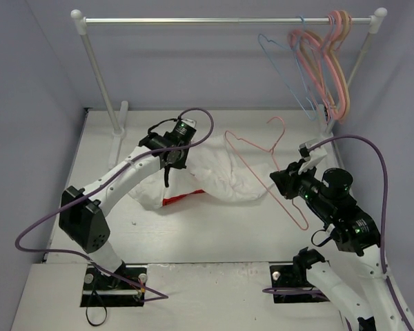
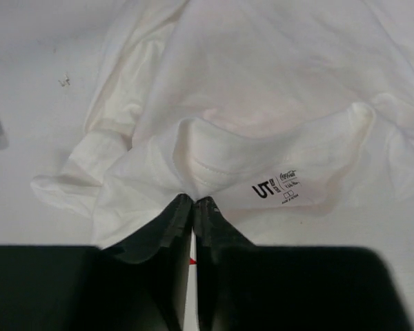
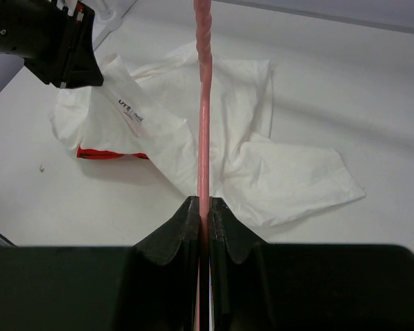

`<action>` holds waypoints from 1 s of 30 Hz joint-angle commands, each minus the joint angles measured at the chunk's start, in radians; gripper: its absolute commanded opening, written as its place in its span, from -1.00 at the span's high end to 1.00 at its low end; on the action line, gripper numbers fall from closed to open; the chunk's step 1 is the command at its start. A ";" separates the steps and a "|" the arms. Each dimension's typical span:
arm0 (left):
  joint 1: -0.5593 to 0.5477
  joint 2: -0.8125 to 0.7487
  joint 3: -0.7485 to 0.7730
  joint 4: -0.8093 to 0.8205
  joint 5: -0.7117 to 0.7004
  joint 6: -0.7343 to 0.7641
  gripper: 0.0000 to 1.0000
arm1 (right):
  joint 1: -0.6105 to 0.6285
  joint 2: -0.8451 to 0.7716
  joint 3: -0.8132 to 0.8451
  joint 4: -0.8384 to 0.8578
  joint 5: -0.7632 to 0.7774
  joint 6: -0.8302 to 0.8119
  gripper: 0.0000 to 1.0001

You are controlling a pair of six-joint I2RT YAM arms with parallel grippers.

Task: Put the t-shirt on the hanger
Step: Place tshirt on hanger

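The white t-shirt (image 1: pixel 224 176) lies crumpled on the table, face down, with a strip of its red print (image 1: pixel 183 198) showing at the near edge. My left gripper (image 1: pixel 171 157) is shut on the shirt's neck edge, beside the collar label (image 2: pixel 276 187); its tips (image 2: pixel 194 201) pinch white cloth (image 2: pixel 262 83). My right gripper (image 1: pixel 281 178) is shut on one arm of the thin pinkish-red wire hanger (image 1: pixel 252 148), which lies slanted over the shirt's right side, hook pointing away. In the right wrist view the wire (image 3: pixel 204 103) runs up from the tips (image 3: pixel 202 201) across the shirt (image 3: pixel 262 158).
A clothes rail (image 1: pixel 221 21) spans the back on two white posts (image 1: pixel 103 76). A pale blue hanger (image 1: pixel 283 62) and a bunch of thicker pink and peach hangers (image 1: pixel 328 62) hang at its right end. Grey walls close both sides. My left gripper body (image 3: pixel 48 38) shows in the right wrist view.
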 commanded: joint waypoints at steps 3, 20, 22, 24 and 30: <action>-0.034 -0.010 -0.115 0.019 0.135 -0.048 0.38 | 0.005 -0.002 0.012 0.090 0.029 0.011 1.00; -0.016 0.063 -0.053 0.013 0.046 -0.279 -0.08 | 0.005 -0.023 -0.008 0.069 0.066 -0.009 1.00; -0.014 0.102 -0.014 -0.002 0.031 -0.282 -0.08 | 0.005 -0.028 -0.010 0.072 0.065 -0.008 1.00; -0.013 0.147 0.033 -0.037 0.019 -0.286 -0.06 | 0.006 -0.029 -0.013 0.074 0.065 -0.009 1.00; 0.001 0.200 0.059 -0.051 0.013 -0.299 0.29 | 0.006 -0.046 -0.019 0.075 0.072 -0.009 1.00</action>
